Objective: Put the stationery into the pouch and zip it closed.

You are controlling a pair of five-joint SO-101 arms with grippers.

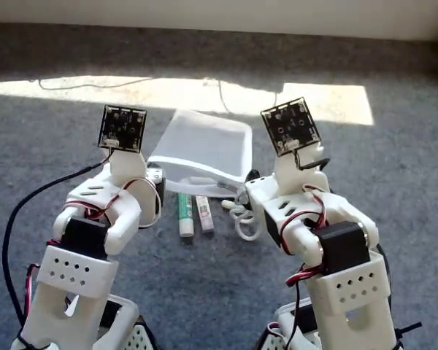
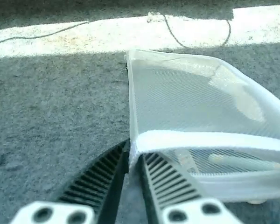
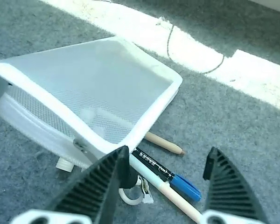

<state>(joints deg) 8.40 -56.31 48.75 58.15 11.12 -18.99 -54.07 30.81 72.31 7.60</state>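
Observation:
A white mesh pouch [image 1: 204,149] is held up over the grey carpet between the two arms. My left gripper [image 2: 133,151] is shut on the corner of its rim [image 2: 200,140], and pale items show through the mesh [image 2: 238,161]. My right gripper [image 3: 168,150] is open well above the carpet by the pouch's [image 3: 84,93] other corner. Under its fingers lie a black pen with a blue cap [image 3: 165,175] and a wooden pencil and a pale mint-and-beige stick. A green-and-white stick [image 1: 185,214] and a small pinkish one [image 1: 204,213] lie in front of the pouch.
A white ring [image 3: 130,196] and a small white cap [image 3: 65,163] sit at the pouch's near edge. White cable loops [image 1: 244,219] hang by the right arm [image 1: 306,219]. A thin cord [image 1: 95,84] crosses the sunlit strip beyond the pouch.

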